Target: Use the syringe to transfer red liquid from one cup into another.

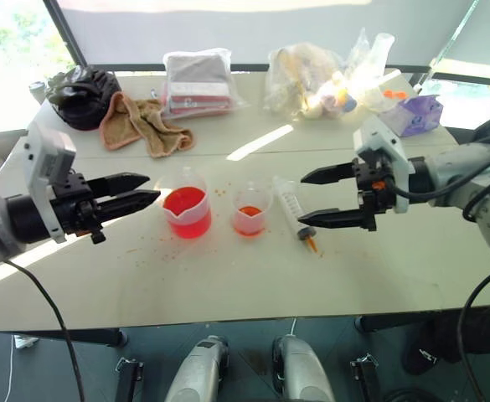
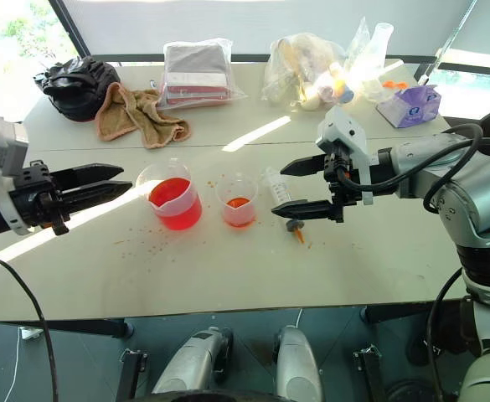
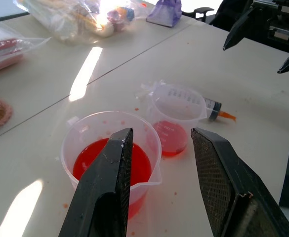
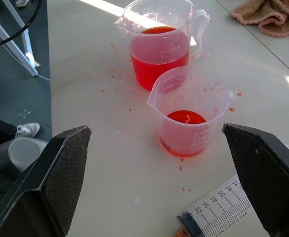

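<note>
The larger cup [image 1: 186, 212], about half full of red liquid [image 3: 112, 165], stands mid-table. Just right of it is the smaller cup [image 1: 251, 209] with a shallow layer of orange-red liquid [image 4: 186, 118]. The syringe [image 1: 293, 208] lies flat on the table right of the small cup, orange tip toward the near edge. My left gripper [image 1: 152, 188] hovers open to the left of the large cup, pointing at it. My right gripper [image 1: 301, 198] is open wide and empty, held above the syringe and pointing left toward the small cup.
Along the far side lie a black bag [image 1: 81, 96], a tan towel [image 1: 144, 124], a plastic-wrapped packet [image 1: 198, 82], a clear bag of bottles [image 1: 316, 79] and a purple box [image 1: 416, 113]. Red droplets [image 1: 144, 247] speckle the white table [image 1: 228, 285] near the cups.
</note>
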Controlling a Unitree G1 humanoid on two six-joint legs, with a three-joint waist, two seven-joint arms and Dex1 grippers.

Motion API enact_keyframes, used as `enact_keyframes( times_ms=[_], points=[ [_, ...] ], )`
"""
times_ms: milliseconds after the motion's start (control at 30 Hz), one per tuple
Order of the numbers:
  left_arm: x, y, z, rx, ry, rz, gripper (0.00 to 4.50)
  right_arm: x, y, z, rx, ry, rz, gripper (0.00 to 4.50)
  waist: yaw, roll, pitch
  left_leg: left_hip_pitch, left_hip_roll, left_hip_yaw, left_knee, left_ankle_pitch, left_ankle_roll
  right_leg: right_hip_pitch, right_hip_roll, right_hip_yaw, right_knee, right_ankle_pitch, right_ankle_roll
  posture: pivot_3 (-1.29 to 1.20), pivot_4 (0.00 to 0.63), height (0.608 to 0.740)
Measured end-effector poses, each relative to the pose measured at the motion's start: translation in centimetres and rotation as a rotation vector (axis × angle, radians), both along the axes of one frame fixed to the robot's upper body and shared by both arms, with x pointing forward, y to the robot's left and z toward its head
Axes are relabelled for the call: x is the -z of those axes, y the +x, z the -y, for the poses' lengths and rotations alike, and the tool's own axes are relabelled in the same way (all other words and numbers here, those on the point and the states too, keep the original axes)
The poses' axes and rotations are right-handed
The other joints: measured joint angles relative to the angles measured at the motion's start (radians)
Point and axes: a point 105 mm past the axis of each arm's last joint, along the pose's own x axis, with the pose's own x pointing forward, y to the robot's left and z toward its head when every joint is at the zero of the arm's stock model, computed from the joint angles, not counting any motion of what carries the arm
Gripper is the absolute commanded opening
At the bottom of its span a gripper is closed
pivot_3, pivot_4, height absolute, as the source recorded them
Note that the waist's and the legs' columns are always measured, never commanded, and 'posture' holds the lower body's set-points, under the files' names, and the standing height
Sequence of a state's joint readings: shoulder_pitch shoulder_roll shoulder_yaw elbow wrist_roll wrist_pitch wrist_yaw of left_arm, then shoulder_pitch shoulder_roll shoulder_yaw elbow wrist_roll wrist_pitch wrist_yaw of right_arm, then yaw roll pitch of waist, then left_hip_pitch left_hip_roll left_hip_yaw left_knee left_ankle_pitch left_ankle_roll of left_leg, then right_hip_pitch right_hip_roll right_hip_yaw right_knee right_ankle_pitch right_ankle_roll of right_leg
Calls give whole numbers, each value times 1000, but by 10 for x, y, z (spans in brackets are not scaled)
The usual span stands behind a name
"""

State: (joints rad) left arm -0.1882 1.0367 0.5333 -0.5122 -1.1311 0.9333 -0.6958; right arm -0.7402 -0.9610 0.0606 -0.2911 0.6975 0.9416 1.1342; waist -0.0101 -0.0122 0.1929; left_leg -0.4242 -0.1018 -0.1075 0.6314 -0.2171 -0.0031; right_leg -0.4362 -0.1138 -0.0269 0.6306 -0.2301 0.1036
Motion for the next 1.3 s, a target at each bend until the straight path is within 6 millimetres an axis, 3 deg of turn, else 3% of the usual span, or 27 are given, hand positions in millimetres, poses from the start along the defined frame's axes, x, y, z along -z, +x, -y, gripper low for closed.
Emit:
enact_keyframes(
  times_ms=[867, 1033, 1167, 1300],
  points=[
    [-4, 0, 2, -7, -18, 1, 1939, 3, 6, 3, 51, -40, -6, 4459, 0, 0, 0, 0, 0, 0, 0, 0, 0, 0, 0, 0, 0, 0, 0, 0, 150, 734],
    [-2, 5, 9, 6, -36, 10, 1939, 0, 20, 1, 159, -92, -38, 4459, -1, 0, 0, 0, 0, 1, 1, 0, 0, 0, 0, 1, 1, 0, 0, 0, 150, 734],
    [5, 8, 16, 21, -60, 11, 1939, -14, 36, -9, 276, -118, -80, 4459, -3, 0, 0, 0, 1, 1, 0, 0, -1, -1, 1, 2, 1, 1, -1, 0, 150, 734],
    [5, 9, 17, 8, -72, 32, 1939, -8, 49, -12, 354, -153, -133, 4459, 0, 0, -1, 0, -1, 1, 0, 0, 0, -1, 0, 2, 1, 1, -1, 0, 150, 734]
  ],
)
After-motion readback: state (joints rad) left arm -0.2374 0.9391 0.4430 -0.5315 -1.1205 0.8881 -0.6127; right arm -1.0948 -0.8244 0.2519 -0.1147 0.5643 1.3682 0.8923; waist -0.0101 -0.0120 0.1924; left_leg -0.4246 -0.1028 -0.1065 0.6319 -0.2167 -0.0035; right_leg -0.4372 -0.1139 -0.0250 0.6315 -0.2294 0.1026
